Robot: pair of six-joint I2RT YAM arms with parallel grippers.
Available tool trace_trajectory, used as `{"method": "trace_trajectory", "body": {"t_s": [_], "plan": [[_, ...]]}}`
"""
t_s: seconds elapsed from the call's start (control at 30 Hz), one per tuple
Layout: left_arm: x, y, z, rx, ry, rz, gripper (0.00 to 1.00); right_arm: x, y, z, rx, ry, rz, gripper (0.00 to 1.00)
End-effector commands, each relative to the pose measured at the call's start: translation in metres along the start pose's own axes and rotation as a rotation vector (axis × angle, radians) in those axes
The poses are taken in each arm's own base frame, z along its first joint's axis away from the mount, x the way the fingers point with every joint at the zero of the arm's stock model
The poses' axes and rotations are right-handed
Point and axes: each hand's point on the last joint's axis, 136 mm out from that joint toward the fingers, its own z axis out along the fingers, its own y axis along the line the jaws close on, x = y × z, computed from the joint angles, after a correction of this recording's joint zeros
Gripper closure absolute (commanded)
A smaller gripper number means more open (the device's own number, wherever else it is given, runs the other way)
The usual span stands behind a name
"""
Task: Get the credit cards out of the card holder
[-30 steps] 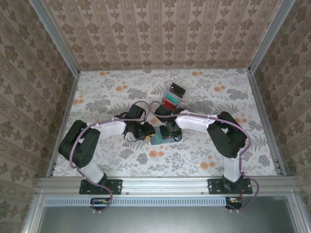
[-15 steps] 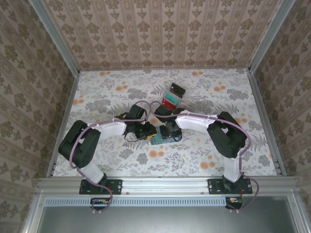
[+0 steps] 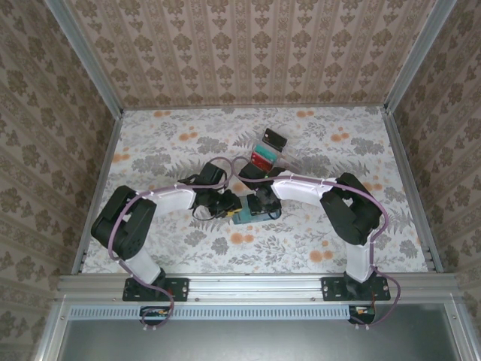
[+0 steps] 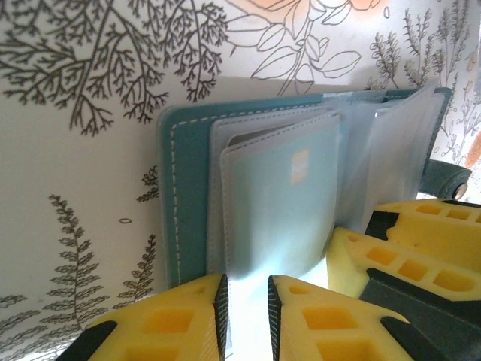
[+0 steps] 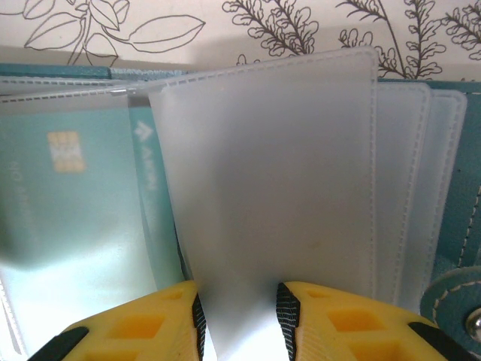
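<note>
You will find a floral-patterned table surface (image 3: 316,150) (wallpapered walls on three sides), with a clear box (image 3: 264,156) and dark object (image 3: 276,138) lying near centre.

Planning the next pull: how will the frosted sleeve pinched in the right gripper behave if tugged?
The frosted sleeve looks thin and bows slightly, so probably floppy. Its smooth plastic may slip between the right gripper fingers. Stitched into the card holder, it would likely drag it along.

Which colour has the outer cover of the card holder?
Teal, with pale stitching; the card holder shows it best in the left wrist view.
</note>
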Motion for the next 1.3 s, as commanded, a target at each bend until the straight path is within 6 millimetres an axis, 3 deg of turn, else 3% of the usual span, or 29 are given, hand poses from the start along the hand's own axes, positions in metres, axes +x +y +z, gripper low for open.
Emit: {"method": "trace_trajectory", "body": {"t_s": [0.0,0.13,0.5,0.77,1.1,1.27], "plan": [[0.003,0.015,0.004,-0.06,0.02,-0.016,0.76,0.038,-0.023,0.049,0.074,0.145,-0.003,0.64],[0.005,0.018,0.006,-0.061,0.028,-0.021,0.76,0.038,-0.024,0.049,0.076,0.145,-0.003,0.64],[0.001,0.003,0.016,0.026,0.036,-0.011,0.76,0.038,-0.022,0.048,0.07,0.143,-0.003,0.64],[-0.003,-0.014,0.008,0.091,0.01,0.03,0.77,0.037,-0.021,0.048,0.064,0.143,-0.004,0.64],[-0.003,-0.019,0.001,0.106,-0.001,0.051,0.8,0.037,-0.022,0.047,0.064,0.141,-0.006,0.64],[-0.002,-0.013,-0.006,0.058,-0.01,0.061,0.87,0.033,-0.02,0.041,0.054,0.128,-0.004,0.64]]}}
